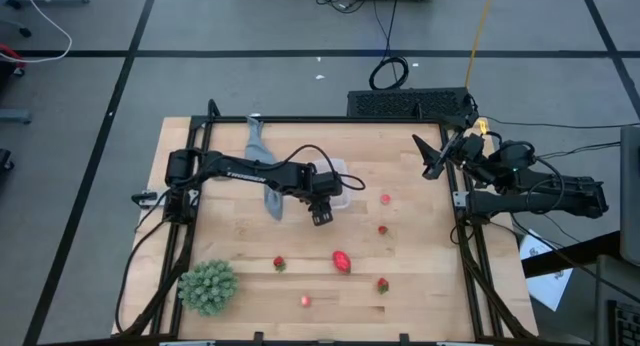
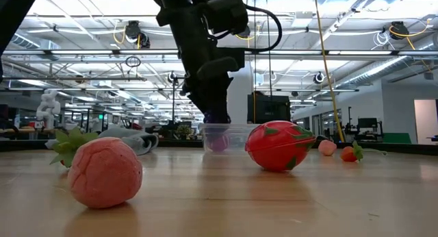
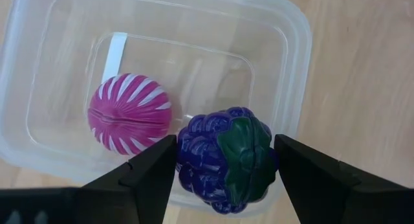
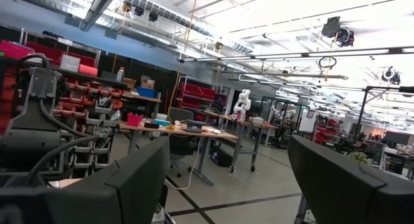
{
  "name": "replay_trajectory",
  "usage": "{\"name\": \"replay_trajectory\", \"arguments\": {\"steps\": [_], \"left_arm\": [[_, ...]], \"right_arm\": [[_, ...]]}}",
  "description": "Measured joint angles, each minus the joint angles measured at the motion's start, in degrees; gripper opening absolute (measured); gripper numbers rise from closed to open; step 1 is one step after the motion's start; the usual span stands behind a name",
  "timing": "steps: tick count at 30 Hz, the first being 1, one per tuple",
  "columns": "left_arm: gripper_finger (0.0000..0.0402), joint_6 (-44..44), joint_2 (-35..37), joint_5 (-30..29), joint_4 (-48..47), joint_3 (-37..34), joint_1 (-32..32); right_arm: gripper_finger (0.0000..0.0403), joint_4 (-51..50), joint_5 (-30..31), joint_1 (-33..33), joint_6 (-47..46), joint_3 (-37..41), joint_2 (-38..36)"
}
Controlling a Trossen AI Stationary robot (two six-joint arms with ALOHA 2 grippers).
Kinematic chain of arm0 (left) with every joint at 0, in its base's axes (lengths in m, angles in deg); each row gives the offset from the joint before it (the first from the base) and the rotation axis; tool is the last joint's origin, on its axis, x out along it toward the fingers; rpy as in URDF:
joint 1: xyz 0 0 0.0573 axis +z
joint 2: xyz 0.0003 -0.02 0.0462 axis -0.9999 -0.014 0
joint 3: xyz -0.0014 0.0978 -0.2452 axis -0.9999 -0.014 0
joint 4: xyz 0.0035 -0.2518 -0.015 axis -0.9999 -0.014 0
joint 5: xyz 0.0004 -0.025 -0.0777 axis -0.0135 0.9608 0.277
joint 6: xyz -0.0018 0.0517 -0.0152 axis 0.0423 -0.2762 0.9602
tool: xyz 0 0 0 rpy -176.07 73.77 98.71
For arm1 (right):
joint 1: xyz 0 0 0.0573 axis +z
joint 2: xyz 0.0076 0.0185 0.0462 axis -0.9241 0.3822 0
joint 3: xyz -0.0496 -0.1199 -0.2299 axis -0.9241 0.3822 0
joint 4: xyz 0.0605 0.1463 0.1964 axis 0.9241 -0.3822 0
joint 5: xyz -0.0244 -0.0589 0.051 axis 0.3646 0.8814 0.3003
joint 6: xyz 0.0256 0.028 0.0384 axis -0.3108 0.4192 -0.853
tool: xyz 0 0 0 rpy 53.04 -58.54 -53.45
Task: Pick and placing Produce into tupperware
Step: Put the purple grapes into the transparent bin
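The clear tupperware (image 3: pixel 284 49) stands mid-table (image 1: pixel 338 178), with a magenta striped fruit (image 3: pixel 129 114) resting on its floor. My left gripper (image 1: pixel 322 214) hangs over the container's near rim, shut on a dark blue-purple berry (image 3: pixel 223 159) with a green leaf cap. Loose on the wood lie tiny red berries (image 1: pixel 386 198) (image 1: pixel 382 229) (image 1: pixel 279 263), a larger red-pink fruit (image 1: pixel 342 261) and a pink one (image 1: pixel 305 301). My right gripper (image 1: pixel 435 161) waits open at the table's right edge, its fingers wide apart (image 4: pixel 226 185). My left gripper pinches the blue-purple berry between its two fingers, one fingertip (image 3: pixel 158 166) on each side of its body (image 3: pixel 194 153), coming from above and pointing down. The berry is lifted clear, just over the tupperware's near wall, with its green cap (image 3: pixel 246 153) facing the wrist camera.
A grey cloth (image 1: pixel 262 156) lies left of the tupperware under the left arm. A big green spiky ball (image 1: pixel 208 286) sits at the near left corner. In the low view the pink fruit (image 2: pixel 104 172) and the red-pink fruit (image 2: pixel 279 146) stand nearest.
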Motion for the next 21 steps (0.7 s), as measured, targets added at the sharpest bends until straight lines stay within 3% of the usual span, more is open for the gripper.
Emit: {"name": "replay_trajectory", "arguments": {"steps": [13,21], "left_arm": [[0.0257,-0.06,-0.26,1.54,-0.52,-0.02,-0.5],[0.0257,-0.49,-0.24,-0.42,-0.36,-0.03,-0.2]], "right_arm": [[0.0309,0.0,0.0,0.0,0.19,0.0,0.0],[0.0309,0.0,0.0,0.0,0.19,0.0,0.0]]}}
